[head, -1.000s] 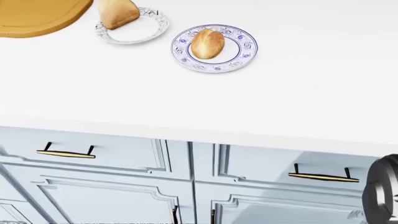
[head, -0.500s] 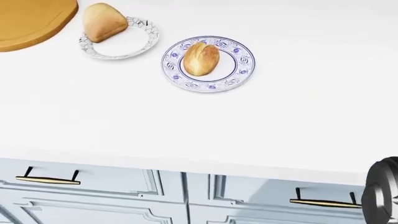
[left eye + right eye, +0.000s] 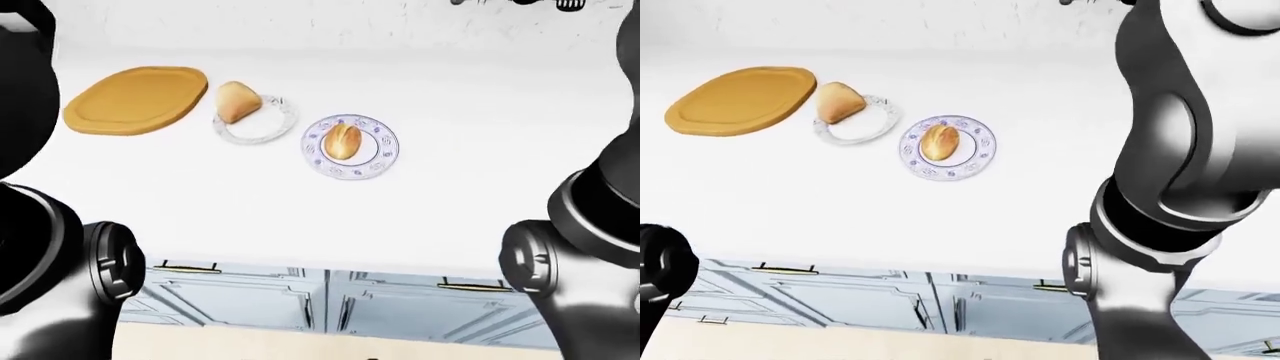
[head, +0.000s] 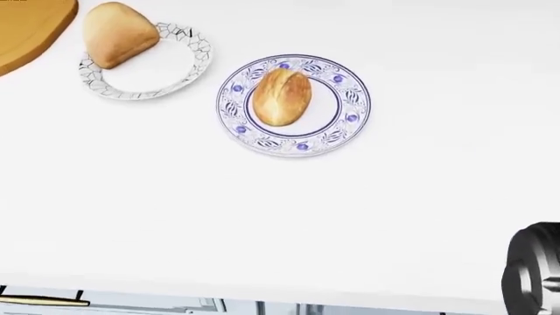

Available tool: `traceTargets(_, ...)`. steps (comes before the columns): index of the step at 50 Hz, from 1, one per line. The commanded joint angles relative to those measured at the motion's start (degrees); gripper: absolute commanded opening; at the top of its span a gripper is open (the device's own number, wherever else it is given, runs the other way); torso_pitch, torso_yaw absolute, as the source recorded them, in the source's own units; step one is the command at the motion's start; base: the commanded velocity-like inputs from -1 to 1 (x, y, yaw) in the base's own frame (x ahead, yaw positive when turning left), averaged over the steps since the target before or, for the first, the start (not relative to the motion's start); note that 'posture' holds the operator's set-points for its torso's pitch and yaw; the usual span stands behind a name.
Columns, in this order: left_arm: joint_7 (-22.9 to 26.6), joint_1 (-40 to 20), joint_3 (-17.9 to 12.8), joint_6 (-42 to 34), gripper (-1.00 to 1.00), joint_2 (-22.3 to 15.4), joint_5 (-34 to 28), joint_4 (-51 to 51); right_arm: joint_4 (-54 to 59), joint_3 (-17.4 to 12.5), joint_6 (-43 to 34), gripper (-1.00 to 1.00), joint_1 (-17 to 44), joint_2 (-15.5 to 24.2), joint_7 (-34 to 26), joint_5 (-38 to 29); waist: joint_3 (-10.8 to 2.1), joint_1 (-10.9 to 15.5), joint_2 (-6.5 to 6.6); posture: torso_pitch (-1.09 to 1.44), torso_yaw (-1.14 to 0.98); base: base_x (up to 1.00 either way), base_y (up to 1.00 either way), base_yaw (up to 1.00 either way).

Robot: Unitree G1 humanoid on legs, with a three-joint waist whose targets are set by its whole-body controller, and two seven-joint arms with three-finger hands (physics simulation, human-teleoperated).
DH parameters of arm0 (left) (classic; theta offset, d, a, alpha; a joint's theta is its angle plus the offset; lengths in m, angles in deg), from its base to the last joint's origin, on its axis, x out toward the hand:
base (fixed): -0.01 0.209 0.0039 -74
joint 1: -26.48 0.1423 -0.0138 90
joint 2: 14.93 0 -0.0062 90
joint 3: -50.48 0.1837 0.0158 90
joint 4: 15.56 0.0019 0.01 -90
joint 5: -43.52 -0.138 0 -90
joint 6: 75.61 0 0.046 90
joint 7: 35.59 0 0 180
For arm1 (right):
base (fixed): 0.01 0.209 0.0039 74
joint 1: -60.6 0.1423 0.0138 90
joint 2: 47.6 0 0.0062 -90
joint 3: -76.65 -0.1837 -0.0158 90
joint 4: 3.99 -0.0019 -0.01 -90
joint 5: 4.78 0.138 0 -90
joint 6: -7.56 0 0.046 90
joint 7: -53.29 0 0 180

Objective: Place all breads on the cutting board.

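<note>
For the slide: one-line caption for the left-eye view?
Two bread rolls sit on separate plates right of the empty cutting board on a white counter.

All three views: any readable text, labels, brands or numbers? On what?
None readable.
Blue-patterned plate: floral rim ornament, no lettering.
Crackle-patterned plate: black lines only.
Cutting board: plain wood.
Both breads, the counter: unmarked.
Dark shapes along the left-eye view's top edge: too small to tell.
</note>
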Motion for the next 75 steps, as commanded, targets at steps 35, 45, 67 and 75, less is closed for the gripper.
traceTargets(35,0.5,-2.4,-1.5,0.4,1.0,0.2,-2.0,-1.2,-3.4,7.6,-4.2,1.0,-2.3,-7.6,-17.1,-16.3,-2.52,-0.7,0.69,0.0,0.0,0.0,0.0,0.0)
traceTargets(45,1.4,-2.0,-1.5,0.5,1.0,0.4,-2.9,-1.2,-3.1,9.7,-4.0,1.0,-3.8,-9.2,-22.3,-24.1,-2.62,-0.6,0.97,0.0,0.0,0.0,0.0,0.0)
traceTargets(67,7.4,0.7,-1.6,1.5,1.0,2.4,-9.8,-1.1,60.6,14.4,42.1,1.0,20.0,-12.9,-53.6,-49.7,-3.13,-2.2,2.55,0.0,0.0,0.0,0.0,0.0)
traceTargets(75,7.9,0.7,-1.4,1.3,1.0,3.1,-10.6,-1.0,66.0,14.7,52.0,1.0,20.4,-13.9,-69.7,-57.1,-3.16,-2.6,2.61,0.0,0.0,0.0,0.0,0.0)
